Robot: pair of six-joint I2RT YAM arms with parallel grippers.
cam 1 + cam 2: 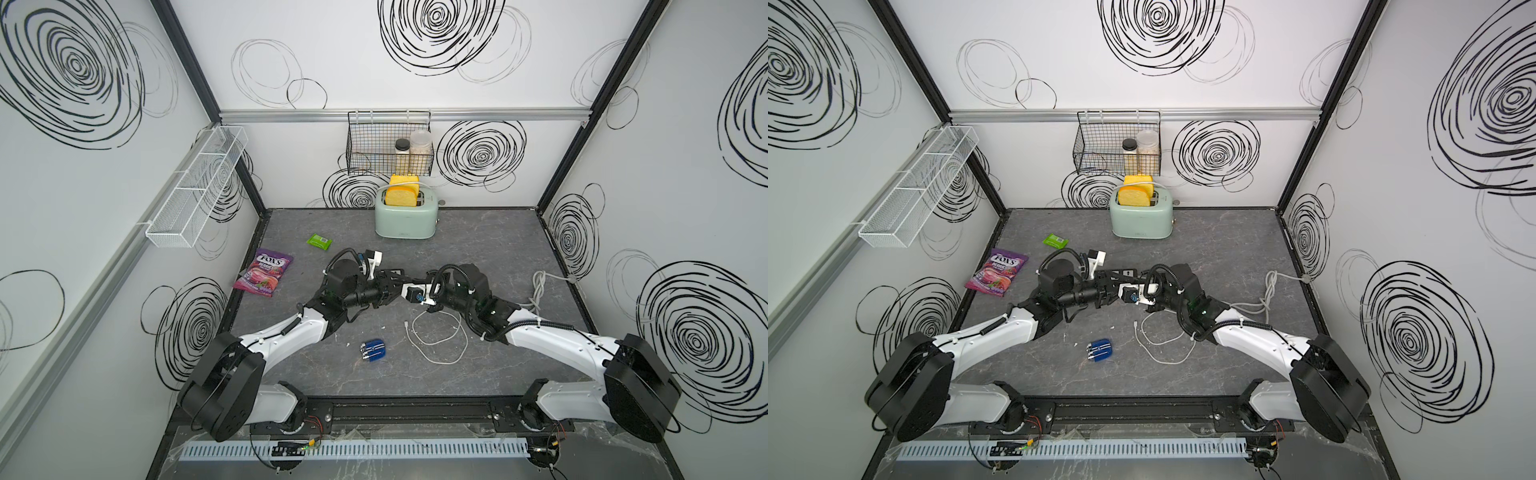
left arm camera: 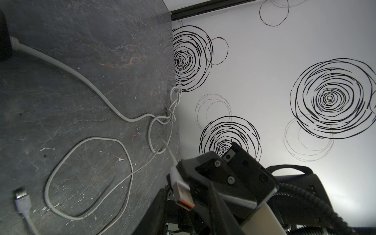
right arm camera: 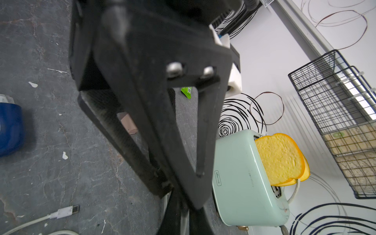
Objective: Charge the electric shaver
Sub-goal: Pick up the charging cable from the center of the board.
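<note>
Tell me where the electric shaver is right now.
In both top views the electric shaver lies on the grey table near its front middle, between the two arms and just left of the looped white cable, apart from it.

Glossy dark-blue plastic on the electric shaver (image 1: 372,351), matt stone-look table (image 1: 478,241) beneath. Toaster (image 1: 405,220) smooth and softly shiny, wire basket (image 3: 317,97) black metal, white cable (image 3: 61,212) smooth plastic.

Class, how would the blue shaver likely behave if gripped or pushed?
The shaver looks glossy and rounded, so it may slip when gripped. It lies flat on the table, so a push would probably slide it, not tip it.
</note>
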